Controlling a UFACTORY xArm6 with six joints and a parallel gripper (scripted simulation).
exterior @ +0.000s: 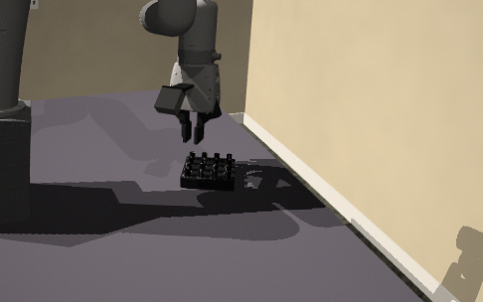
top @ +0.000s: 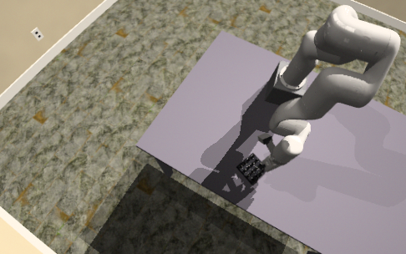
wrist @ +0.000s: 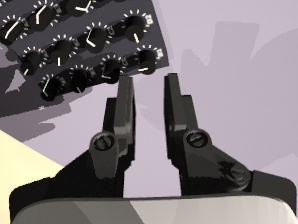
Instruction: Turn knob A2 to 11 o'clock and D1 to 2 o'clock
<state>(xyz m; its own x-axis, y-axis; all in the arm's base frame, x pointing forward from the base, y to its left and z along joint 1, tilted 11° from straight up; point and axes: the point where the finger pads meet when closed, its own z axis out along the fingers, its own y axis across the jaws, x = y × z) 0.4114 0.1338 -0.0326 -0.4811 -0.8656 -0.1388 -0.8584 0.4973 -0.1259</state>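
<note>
— What do we have nearest the wrist camera?

— Our pincer (wrist: 148,92), its two dark fingers standing nearly parallel with a narrow gap between them. We see bare lilac surface (wrist: 220,23) through that gap, so we hold nothing; the fingers are drawn mostly together, not fully.

— And just past the fingertips?

— The knob box (wrist: 73,23), black, with rows of small knobs that each carry a white line. From the wrist view its nearest edge lies just beyond our left finger, and the box runs off to the upper left.

— Are we touching it?

— No. From the side view our pincer (exterior: 192,130) hangs above the knob box (exterior: 208,172), over its rear-left part, just clear of the knob tops. The box stands flat on the surface (exterior: 149,258).

— And farther out?

— From overhead we see the box (top: 251,168) near the surface's edge, partly in our arm's (top: 334,79) shadow, with stone-patterned floor (top: 83,125) beyond.
</note>
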